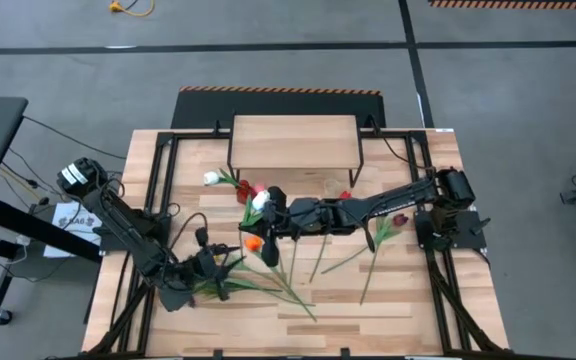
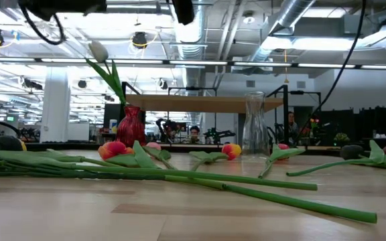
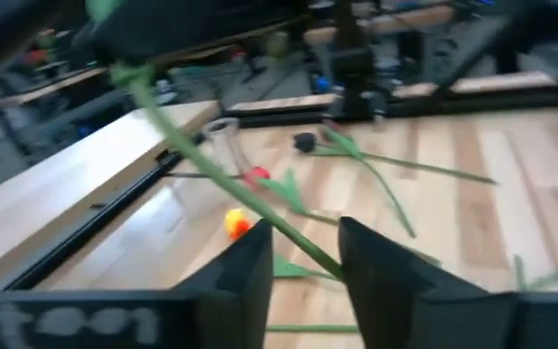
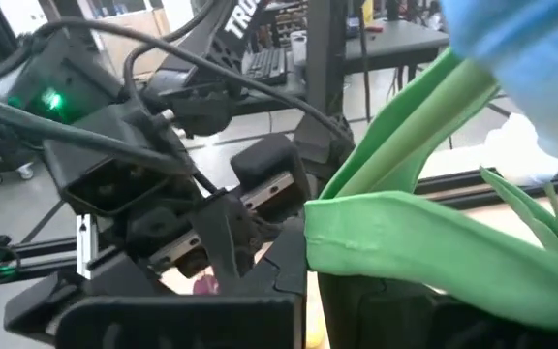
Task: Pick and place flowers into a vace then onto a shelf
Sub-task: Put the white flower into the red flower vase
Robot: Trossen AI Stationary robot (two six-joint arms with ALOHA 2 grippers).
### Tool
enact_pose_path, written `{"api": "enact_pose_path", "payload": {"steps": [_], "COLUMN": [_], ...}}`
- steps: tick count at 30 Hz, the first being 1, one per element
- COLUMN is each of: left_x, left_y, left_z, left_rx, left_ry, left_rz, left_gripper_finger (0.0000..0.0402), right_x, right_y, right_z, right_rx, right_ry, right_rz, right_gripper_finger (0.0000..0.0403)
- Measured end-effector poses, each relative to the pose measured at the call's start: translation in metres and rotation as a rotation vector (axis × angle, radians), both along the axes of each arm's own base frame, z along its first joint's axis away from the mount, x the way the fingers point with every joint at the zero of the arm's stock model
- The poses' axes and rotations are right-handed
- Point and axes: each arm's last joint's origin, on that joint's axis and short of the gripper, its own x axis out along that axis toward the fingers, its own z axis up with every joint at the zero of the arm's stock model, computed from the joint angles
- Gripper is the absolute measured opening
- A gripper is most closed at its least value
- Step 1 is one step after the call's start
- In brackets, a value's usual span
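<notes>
My right gripper [image 1: 256,222] [image 4: 313,301] reaches in from the table's right and is shut on a light-blue tulip [image 4: 521,58], whose pale head [image 1: 259,202] shows beside it. The tulip's green stem [image 3: 211,174] slants down through the gap of my open left gripper [image 3: 303,262] [image 1: 223,262]; whether it touches those fingers I cannot tell. A red vase [image 2: 131,126] holds a white tulip [image 2: 98,50]. A clear vase [image 2: 254,124] stands in front of the shelf [image 1: 293,140]. Other flowers [image 2: 179,177] lie flat on the table. My right gripper pinches the light-blue tulip's stem at its leafy part [image 4: 329,254], below the head, between its two fingers. The fingers come in about level from the table's right. A folded leaf [image 4: 405,237] covers the exact place. The tulip is lifted clear of the table.
An orange tulip [image 1: 253,242], a dark maroon one [image 1: 400,220] and long stems [image 1: 298,275] lie across the table's middle. Black frame rails [image 1: 163,190] run along the table's sides. The shelf's thin legs stand at the back, behind the vases.
</notes>
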Motion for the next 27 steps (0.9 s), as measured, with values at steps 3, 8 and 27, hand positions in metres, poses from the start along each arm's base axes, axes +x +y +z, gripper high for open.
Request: {"api": "enact_pose_path", "payload": {"steps": [3, 8, 27], "left_x": [-0.006, -0.024, -0.068], "left_y": [0.005, 0.024, 0.071], "left_z": [0.010, 0.029, 0.054], "left_rx": [-0.016, -0.054, -0.186], "left_ry": [0.002, 0.003, -0.003], "left_rz": [-0.037, -0.023, 0.007], "left_gripper_finger": [0.0144, 0.0163, 0.0165], "right_x": [-0.001, -0.002, -0.002], "right_y": [0.003, 0.008, -0.032], "right_z": [0.001, -0.003, 0.001], "right_rx": [-0.004, -0.022, -0.177], "right_ry": [-0.001, 0.029, 0.056], "right_rz": [-0.002, 0.009, -0.322], "right_gripper_finger": [0.0001, 0.0001, 0.0001]}}
